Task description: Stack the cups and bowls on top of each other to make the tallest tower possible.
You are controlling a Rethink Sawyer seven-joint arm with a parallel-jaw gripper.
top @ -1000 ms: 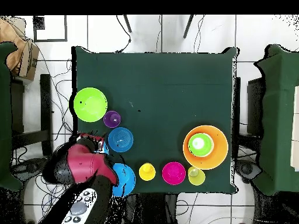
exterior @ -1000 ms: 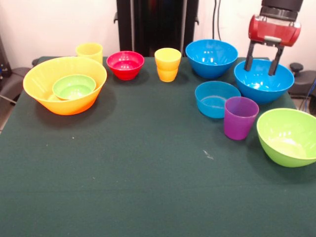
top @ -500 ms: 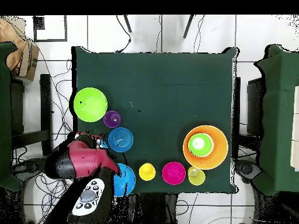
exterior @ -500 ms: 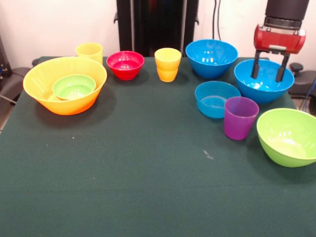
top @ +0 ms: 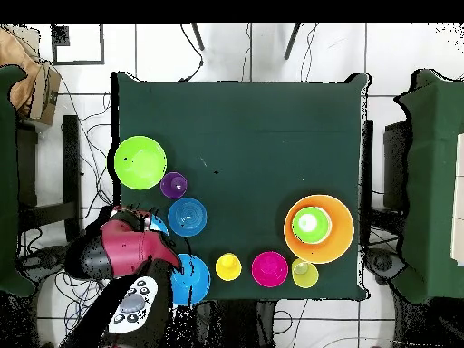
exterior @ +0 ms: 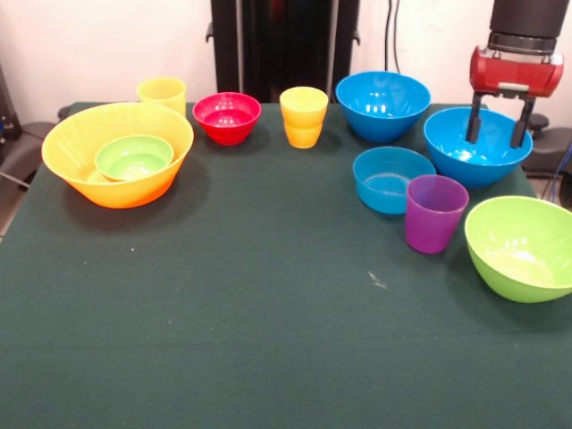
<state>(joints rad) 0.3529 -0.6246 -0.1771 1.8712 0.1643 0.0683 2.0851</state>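
My gripper [exterior: 495, 132] hangs open over the far right part of a large blue bowl [exterior: 460, 161], its fingers just above the rim and holding nothing. A second large blue bowl [exterior: 382, 105] stands behind it to the left. In front are a shallow blue bowl [exterior: 391, 180], the purple cup [exterior: 435, 213] and a lime green bowl [exterior: 521, 246]. At the far left, the tower is an orange-yellow bowl [exterior: 121, 189] with a small green bowl [exterior: 134, 156] inside. Along the back stand a yellow cup [exterior: 162, 92], a red bowl [exterior: 227, 116] and another yellow cup [exterior: 304, 116].
In the overhead view the red arm head [top: 122, 249] covers the bowl under it and part of the other blue bowl [top: 195, 279]. The table's edge [top: 116, 208] runs close beside the arm. The lime green bowl [top: 140, 162] sits near that edge.
The open gripper has slid sideways across the blue bowl, rightward in the front view, toward its far right rim. No bowl or cup has moved.
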